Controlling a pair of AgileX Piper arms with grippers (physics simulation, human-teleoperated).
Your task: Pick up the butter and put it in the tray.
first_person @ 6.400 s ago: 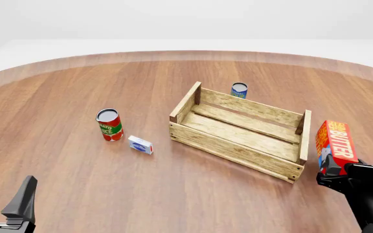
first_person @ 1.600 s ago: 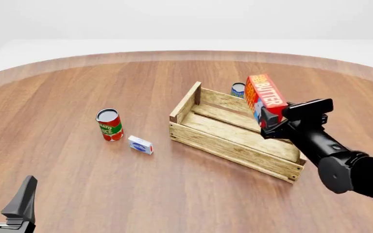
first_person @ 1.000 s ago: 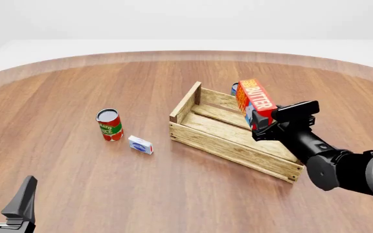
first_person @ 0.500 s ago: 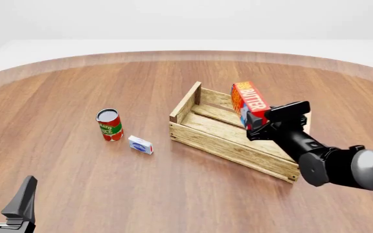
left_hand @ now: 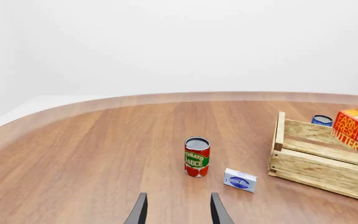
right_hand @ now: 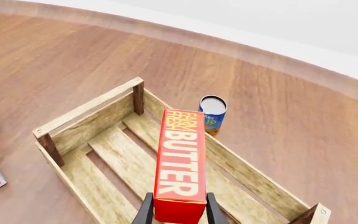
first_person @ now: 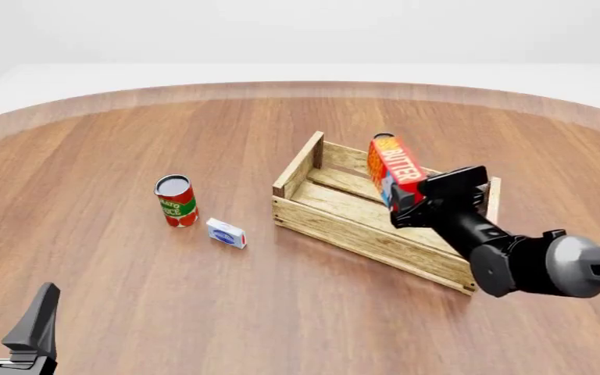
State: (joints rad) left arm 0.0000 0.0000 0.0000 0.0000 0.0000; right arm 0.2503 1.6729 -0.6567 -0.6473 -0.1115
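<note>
Front view: right fingers (first_person: 405,205) clasp the butter (first_person: 393,166) above the tray (first_person: 331,205) (left fingers (first_person: 8,322) spread).

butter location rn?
Front view, right of centre: the butter is held in the right gripper above the tray, not yet on its slats, with the blue can just behind.

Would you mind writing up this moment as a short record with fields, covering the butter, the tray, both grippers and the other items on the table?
butter: red-orange carton, held above the tray interior, not yet set down
tray: light-wood slatted crate, nothing resting inside
right gripper: shut on the butter's lower end
left gripper: open, holding nothing, at the near left of the table
tomato sauce can: upright, left of the tray
small white-blue box: on the table between the can and the tray
blue can: upright just beyond the tray's far side
</note>
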